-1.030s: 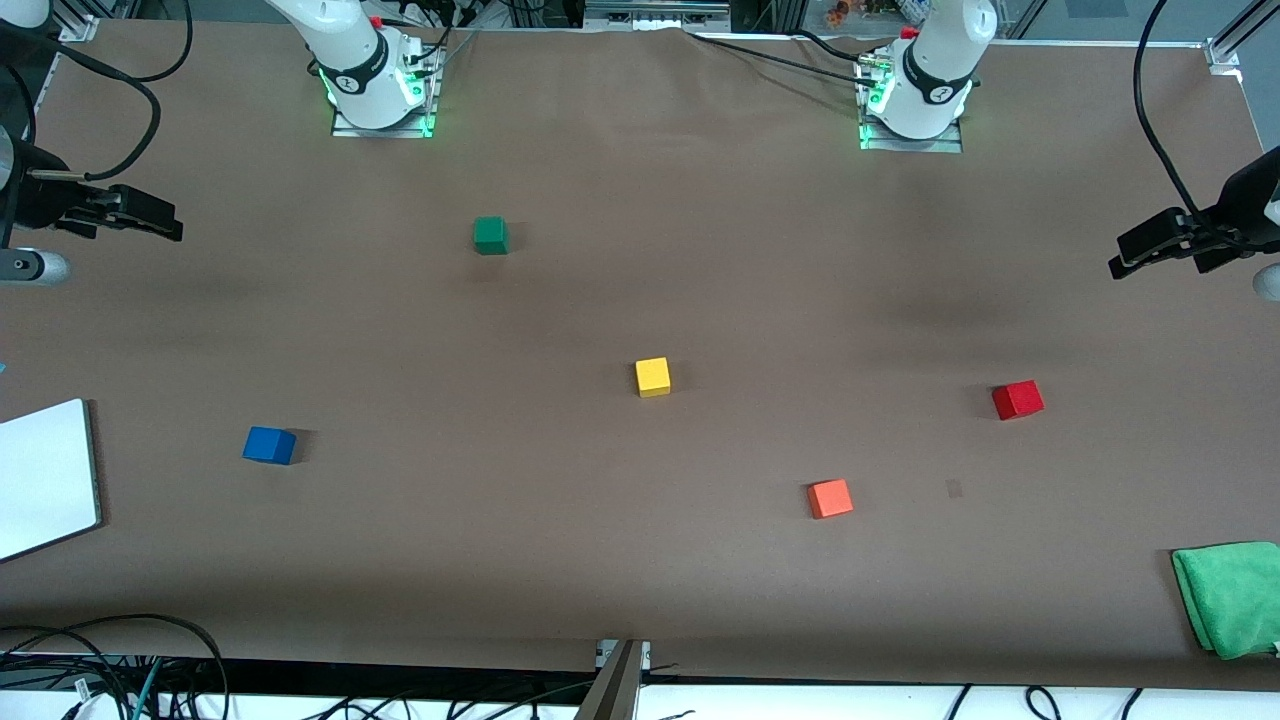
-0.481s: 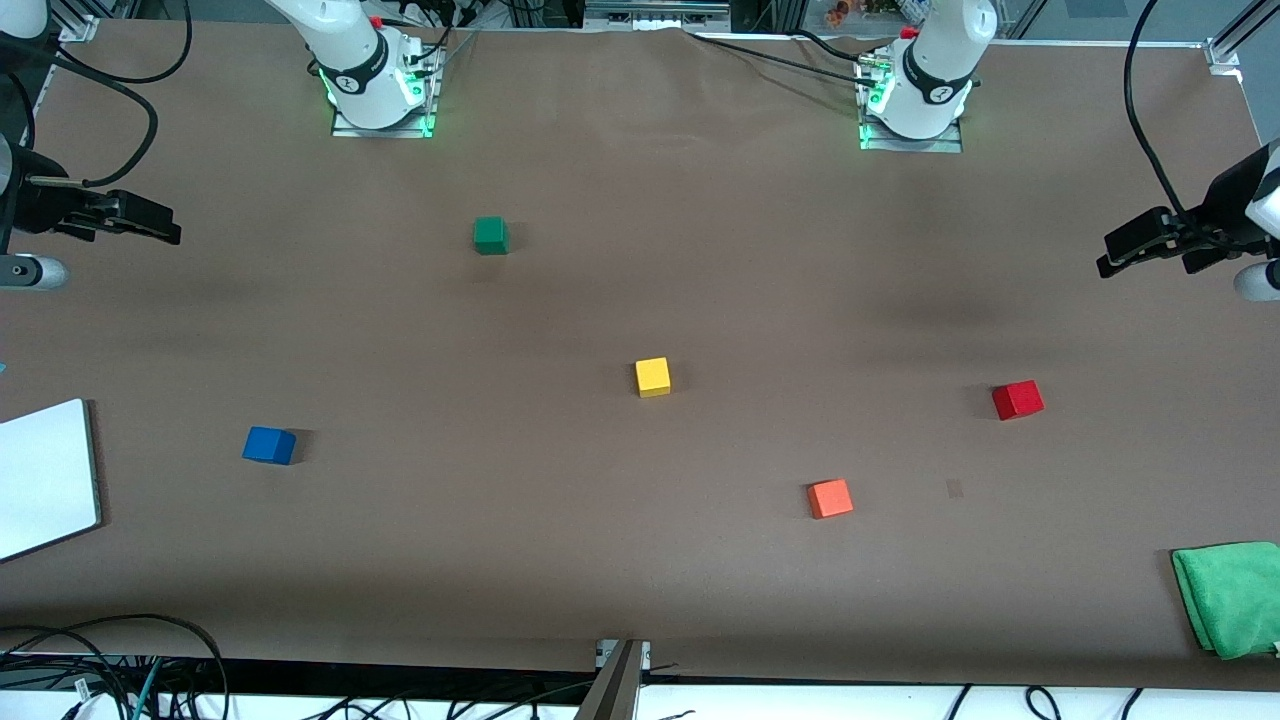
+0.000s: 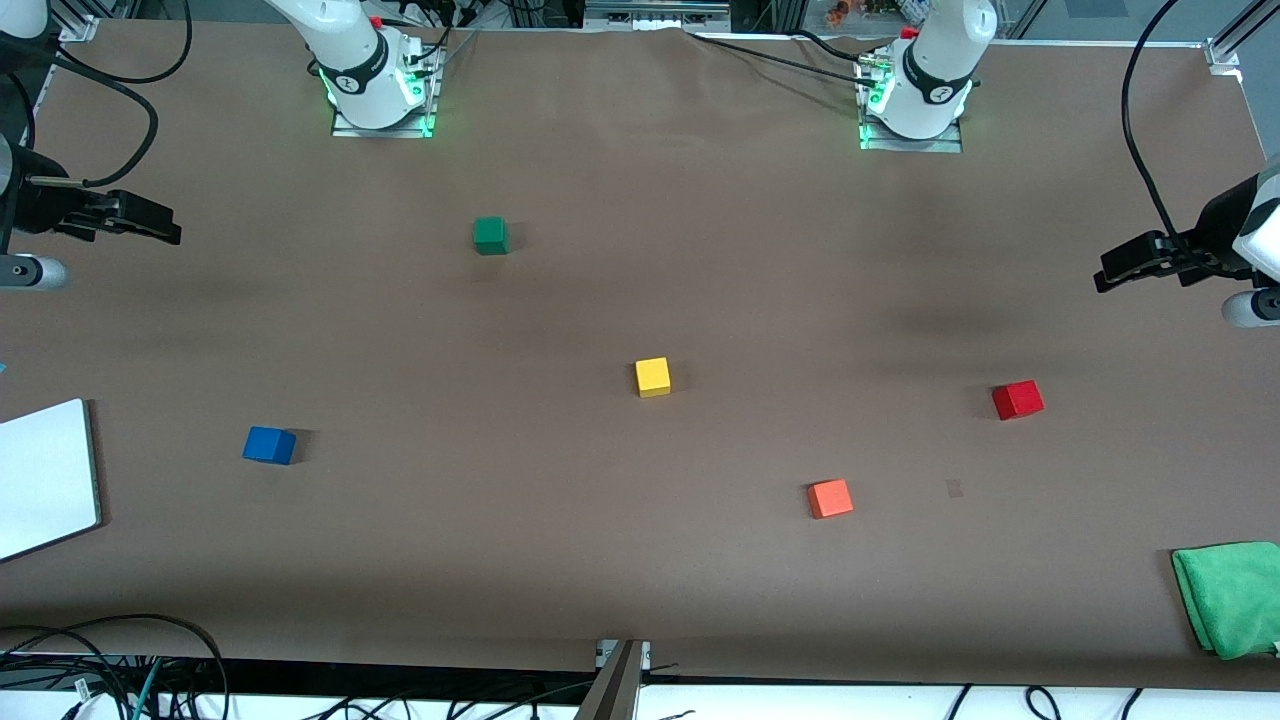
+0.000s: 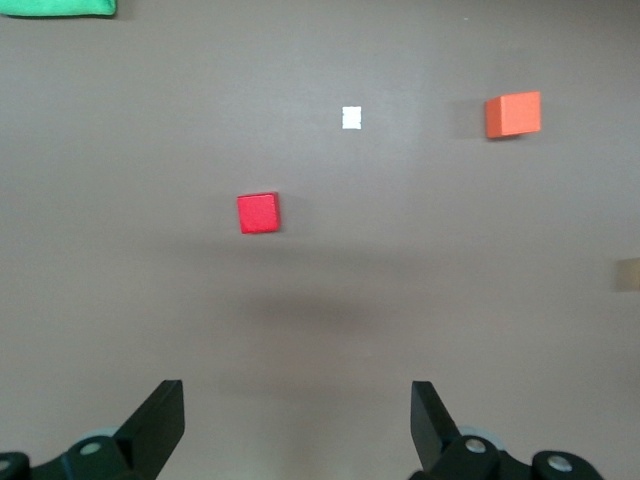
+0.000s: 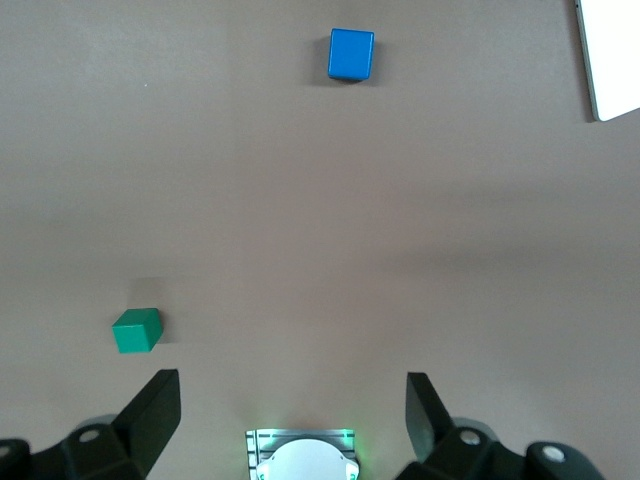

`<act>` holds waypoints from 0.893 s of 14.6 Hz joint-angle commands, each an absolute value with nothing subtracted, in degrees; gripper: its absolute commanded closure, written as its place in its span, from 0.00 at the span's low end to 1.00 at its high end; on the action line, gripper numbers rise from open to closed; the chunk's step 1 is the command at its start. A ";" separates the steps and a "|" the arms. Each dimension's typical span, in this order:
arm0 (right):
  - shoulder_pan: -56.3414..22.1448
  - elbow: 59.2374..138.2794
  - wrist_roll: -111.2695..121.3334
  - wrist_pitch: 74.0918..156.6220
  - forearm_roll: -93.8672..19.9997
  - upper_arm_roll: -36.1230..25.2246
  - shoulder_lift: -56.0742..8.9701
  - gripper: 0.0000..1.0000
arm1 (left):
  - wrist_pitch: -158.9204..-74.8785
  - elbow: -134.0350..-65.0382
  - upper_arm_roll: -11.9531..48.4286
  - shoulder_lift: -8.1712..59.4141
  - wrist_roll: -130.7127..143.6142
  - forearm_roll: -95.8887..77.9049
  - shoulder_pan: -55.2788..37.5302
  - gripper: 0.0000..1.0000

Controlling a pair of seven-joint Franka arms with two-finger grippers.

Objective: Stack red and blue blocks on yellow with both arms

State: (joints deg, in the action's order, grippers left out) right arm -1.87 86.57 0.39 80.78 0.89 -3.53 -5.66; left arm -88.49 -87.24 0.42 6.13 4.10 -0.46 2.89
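The yellow cube (image 3: 652,377) sits mid-table. The red cube (image 3: 1018,400) lies toward the left arm's end and shows in the left wrist view (image 4: 258,213). The blue cube (image 3: 268,445) lies toward the right arm's end and shows in the right wrist view (image 5: 351,53). My left gripper (image 3: 1107,275) is open and empty, high over the table's left-arm end, its own view (image 4: 297,410) looking down on the red cube. My right gripper (image 3: 168,231) is open and empty, high over the right-arm end (image 5: 290,400).
An orange-red cube (image 3: 830,498) lies nearer the front camera, between yellow and red. A green cube (image 3: 490,235) lies near the right arm's base. A green cloth (image 3: 1230,597) and a white board (image 3: 45,475) lie at the table's ends.
My left gripper has drifted a little lower in the front view and toward the table's middle. The right gripper and all cubes have stayed put.
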 commanded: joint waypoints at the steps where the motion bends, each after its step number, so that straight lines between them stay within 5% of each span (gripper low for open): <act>1: -1.58 86.22 0.53 81.04 1.41 -3.25 -5.71 0.00 | -87.71 -86.22 0.44 7.38 3.34 1.14 3.51 0.00; 8: -1.49 86.22 0.61 82.69 1.49 -3.34 -5.97 0.00 | -88.07 -86.04 0.70 16.07 4.21 0.71 3.43 0.00; 13: -1.41 86.39 0.53 86.21 0.97 -3.34 -9.22 0.00 | -96.75 -89.20 0.27 23.36 6.41 1.67 3.78 0.00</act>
State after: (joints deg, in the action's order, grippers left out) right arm -1.84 86.59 0.39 84.62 0.89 -3.55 -7.80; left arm -93.84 -87.97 0.22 20.94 5.40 0.22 3.40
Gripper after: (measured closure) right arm 0.000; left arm 0.000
